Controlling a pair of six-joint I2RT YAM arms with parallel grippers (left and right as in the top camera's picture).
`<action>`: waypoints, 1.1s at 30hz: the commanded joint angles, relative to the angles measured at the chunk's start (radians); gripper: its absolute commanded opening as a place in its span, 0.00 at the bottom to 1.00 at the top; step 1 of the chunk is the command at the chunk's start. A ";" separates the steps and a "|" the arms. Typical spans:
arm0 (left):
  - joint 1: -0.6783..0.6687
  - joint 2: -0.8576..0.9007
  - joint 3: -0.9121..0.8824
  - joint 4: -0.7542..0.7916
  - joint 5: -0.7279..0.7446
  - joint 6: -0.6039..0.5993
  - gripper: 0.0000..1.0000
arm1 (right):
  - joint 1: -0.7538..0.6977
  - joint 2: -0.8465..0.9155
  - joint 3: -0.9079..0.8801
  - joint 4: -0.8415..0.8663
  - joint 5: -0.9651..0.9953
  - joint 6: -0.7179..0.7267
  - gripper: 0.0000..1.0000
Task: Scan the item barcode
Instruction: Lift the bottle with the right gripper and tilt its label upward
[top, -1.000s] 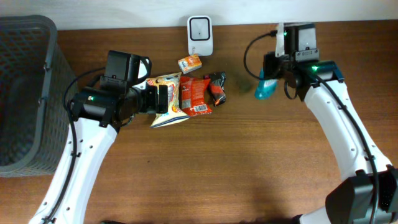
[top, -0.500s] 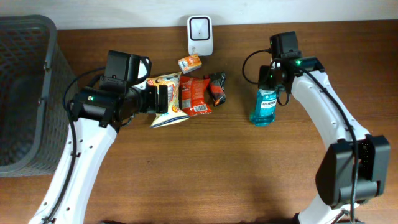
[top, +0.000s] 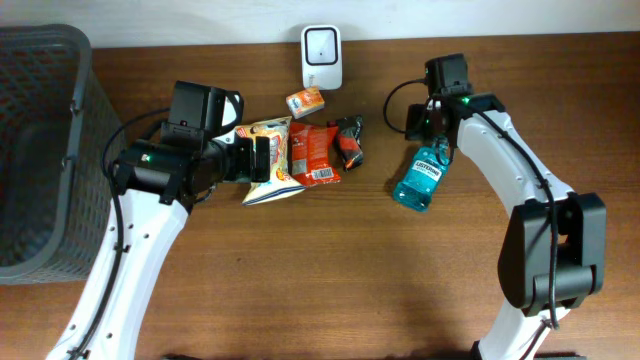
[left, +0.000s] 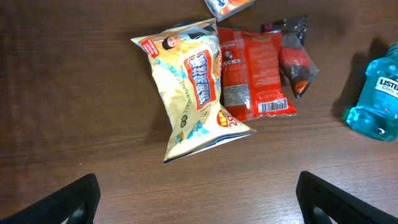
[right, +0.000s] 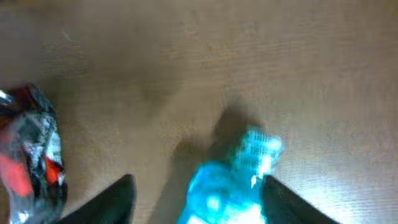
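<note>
Mouthwash bottle set down, right gripper unclenched; left gripper, jaws wide, should next grasp chip bag.

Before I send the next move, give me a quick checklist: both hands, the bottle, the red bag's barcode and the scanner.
1. The left hand is open with nothing between its fingers: ok.
2. The right hand is clear of the blue bottle: cannot tell. Its fingers stand apart on either side, but the picture is blurred.
3. The bottle stands upright: not ok. It is tipped on the table, cap end by the right hand.
4. A barcode shows on the red bag: ok, facing up.
5. The white scanner is uncovered: ok, though a small orange box lies just in front.
</note>
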 joint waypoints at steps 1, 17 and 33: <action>0.000 0.002 0.006 -0.002 -0.007 0.006 0.99 | 0.001 -0.017 0.027 -0.101 -0.028 0.010 0.88; 0.000 0.002 0.006 -0.002 -0.007 0.006 0.99 | 0.003 -0.016 0.013 -0.316 -0.027 0.404 0.77; 0.000 0.002 0.006 -0.002 -0.007 0.006 0.99 | 0.003 -0.012 -0.178 -0.087 -0.066 0.434 0.86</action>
